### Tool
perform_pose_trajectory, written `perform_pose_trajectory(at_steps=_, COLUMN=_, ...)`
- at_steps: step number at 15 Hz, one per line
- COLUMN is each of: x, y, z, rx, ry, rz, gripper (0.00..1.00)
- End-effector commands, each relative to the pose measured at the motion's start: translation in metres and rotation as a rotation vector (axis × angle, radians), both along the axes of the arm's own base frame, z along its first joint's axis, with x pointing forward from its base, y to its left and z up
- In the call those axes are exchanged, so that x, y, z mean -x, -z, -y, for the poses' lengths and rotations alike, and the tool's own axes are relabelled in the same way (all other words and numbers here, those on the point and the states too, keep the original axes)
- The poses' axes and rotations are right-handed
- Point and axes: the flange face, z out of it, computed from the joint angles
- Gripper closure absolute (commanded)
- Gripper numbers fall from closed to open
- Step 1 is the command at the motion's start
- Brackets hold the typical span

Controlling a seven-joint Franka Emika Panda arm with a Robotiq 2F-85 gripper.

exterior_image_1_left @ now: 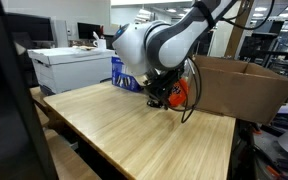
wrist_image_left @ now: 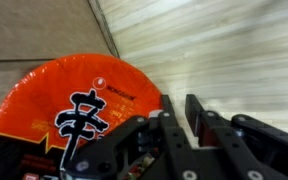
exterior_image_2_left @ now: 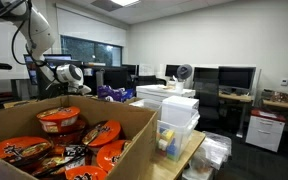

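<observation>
In the wrist view the gripper [wrist_image_left: 181, 102] has its fingers drawn together with nothing between them. Just beside it a red noodle bowl [wrist_image_left: 74, 105] lies on its side on the wooden table [wrist_image_left: 224, 50], perhaps brushing one finger, though the angle is poor. Beyond the bowl, a cardboard box [exterior_image_1_left: 239, 85] stands at the table's far corner in an exterior view.

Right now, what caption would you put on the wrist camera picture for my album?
Shut gripper beside a red noodle bowl over a wooden table.
</observation>
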Motion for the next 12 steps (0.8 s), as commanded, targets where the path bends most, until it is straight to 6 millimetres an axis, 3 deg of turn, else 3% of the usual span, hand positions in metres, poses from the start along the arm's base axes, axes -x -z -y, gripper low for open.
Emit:
perform_pose_trajectory(at_steps=1, x=0.010, y=0.001, z=0.024, rx=0.016, ry=0.067, rz=0.006, gripper=0.97)
perform_pose_trajectory(at_steps=12, x=0.012, y=0.008, z=0.044, rx=0.092, ry=0.120, rz=0.003, gripper=0.97)
